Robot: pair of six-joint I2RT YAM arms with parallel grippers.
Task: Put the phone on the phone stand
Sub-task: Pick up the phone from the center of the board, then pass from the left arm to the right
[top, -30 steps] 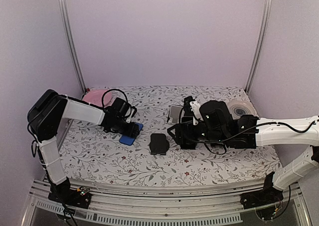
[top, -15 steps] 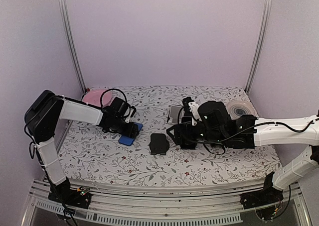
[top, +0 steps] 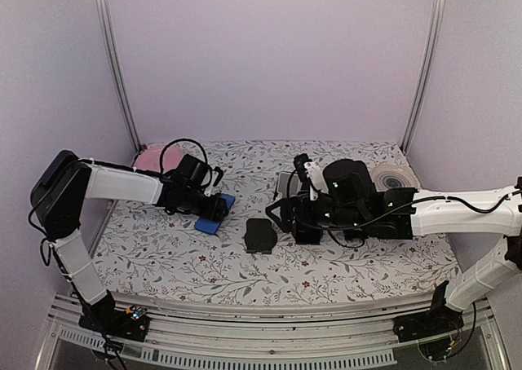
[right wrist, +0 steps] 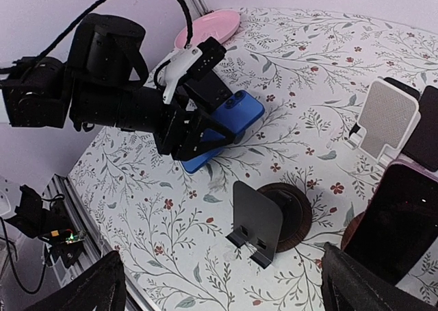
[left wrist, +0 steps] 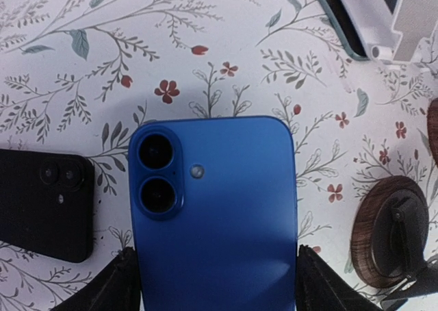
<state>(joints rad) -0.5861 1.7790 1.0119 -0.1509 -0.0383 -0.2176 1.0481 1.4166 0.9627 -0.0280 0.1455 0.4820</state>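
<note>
**Left fingers clamped on blue phone, stand well apart**

The left gripper [left wrist: 217, 287] had its fingers [left wrist: 113, 287] closed onto the long edges of the blue phone [left wrist: 215, 215], gripping near the middle. The phone sat back side up with its twin lenses showing. It was low over the floral counter [top: 163, 256]; I couldn't tell if it was lifted or touching.

The phone stand [right wrist: 256, 222], a dark upright plate on a round wooden base, stood to the right of the blue phone and clearly apart from it, with nothing on it.

The right gripper [right wrist: 229, 287] hovered beyond the stand with its fingers [right wrist: 89, 290] spread wide and holding nothing.

Other items:
- A black phone [left wrist: 41, 201] lay flat, just beside the blue phone on its lens side.
- A white stand [right wrist: 383, 122] stood further back.
- A dark-screened phone [right wrist: 404, 215] sat near the right wrist camera.
- A pink dish [top: 155, 154] was in the far left corner.
- A white round roll [top: 395, 174] was at far right.
</note>
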